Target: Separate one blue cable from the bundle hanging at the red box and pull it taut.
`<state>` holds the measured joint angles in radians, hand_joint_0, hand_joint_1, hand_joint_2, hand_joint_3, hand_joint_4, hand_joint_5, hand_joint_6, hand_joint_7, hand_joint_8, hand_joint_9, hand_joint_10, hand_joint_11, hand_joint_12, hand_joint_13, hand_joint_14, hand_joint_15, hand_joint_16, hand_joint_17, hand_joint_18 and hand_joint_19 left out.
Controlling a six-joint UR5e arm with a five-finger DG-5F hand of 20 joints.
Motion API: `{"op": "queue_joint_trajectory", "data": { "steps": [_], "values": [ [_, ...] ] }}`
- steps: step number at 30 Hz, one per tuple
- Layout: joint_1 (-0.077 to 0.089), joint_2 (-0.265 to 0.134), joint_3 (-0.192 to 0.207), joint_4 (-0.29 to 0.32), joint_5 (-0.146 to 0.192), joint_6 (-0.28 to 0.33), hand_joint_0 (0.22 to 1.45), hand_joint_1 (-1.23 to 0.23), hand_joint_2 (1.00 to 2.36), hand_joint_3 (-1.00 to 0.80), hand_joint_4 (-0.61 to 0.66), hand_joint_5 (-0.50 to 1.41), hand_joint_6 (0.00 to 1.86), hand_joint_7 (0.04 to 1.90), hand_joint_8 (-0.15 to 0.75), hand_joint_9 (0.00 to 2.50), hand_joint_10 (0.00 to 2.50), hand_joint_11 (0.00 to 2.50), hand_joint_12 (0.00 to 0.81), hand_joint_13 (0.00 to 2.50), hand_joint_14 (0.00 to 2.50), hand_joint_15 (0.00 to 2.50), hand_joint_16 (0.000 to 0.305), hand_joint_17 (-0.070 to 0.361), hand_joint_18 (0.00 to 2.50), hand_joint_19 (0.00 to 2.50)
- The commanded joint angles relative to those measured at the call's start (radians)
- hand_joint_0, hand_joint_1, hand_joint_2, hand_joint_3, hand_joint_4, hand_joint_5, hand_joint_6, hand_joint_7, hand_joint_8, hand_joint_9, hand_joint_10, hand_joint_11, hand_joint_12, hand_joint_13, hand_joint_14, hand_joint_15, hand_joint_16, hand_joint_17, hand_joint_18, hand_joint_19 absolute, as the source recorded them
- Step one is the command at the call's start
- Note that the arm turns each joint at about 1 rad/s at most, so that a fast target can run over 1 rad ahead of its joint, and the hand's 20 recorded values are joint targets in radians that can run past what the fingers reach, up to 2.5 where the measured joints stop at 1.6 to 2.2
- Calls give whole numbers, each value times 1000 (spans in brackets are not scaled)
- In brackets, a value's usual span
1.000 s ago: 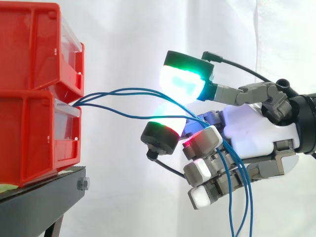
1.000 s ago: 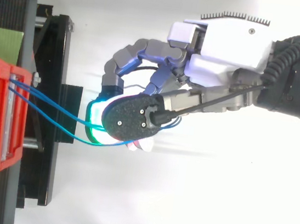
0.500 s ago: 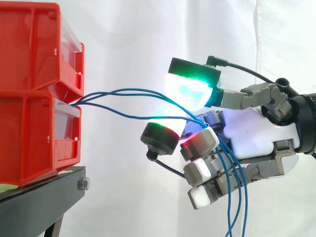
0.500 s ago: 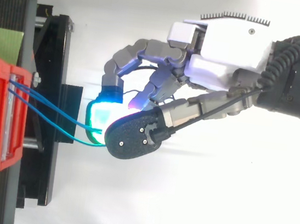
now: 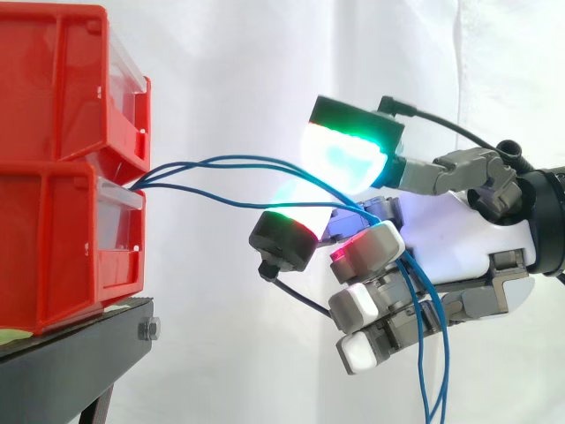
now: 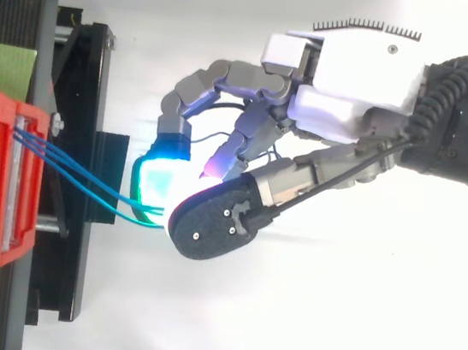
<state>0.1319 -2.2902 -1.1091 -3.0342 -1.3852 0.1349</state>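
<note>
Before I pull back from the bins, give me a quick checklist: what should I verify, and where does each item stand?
1. Anchoring: the blue cables come out between the stacked red bins: ok.
2. Hold: the strands pass inside the curled fingers of the hand: ok.
3. One strand separated: several strands run through the hand together: not ok.
4. Tension: the strands bow between the bins and the hand: not ok.
5. Loose ends free to follow: they hang past the side view's lower edge: cannot tell.
</note>
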Motion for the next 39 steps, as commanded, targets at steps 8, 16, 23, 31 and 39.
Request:
{"op": "queue_joint_trajectory", "data": {
  "steps": [8, 16, 23, 31, 39],
  "values": [
    [0, 0, 0, 0, 0, -1, 508, -573, 1000, -500, 62, -190, 894, 893, 343, 1220, 15, 1202, 385, 1018, 25, 730, 58, 131, 751, 615],
    [0, 0, 0, 0, 0, 0, 694, -796, 1000, -500, 27, -206, 890, 883, 302, 1115, 16, 1183, 356, 954, 23, 715, 53, 120, 701, 583],
    [0, 0, 0, 0, 0, 0, 815, -859, 1005, -445, -52, -226, 925, 920, 287, 1045, 15, 1157, 344, 919, 24, 713, 51, 115, 679, 566],
    [0, 0, -2, 2, 0, 0, 773, -871, 1000, -500, -62, -210, 935, 946, 290, 1095, 15, 1186, 338, 941, 25, 705, 50, 113, 728, 525],
    [0, 0, 0, 2, 0, 0, 563, -646, 1000, -500, -24, -179, 923, 943, 323, 1200, 16, 1202, 360, 984, 23, 724, 52, 117, 737, 602]
  ]
}}
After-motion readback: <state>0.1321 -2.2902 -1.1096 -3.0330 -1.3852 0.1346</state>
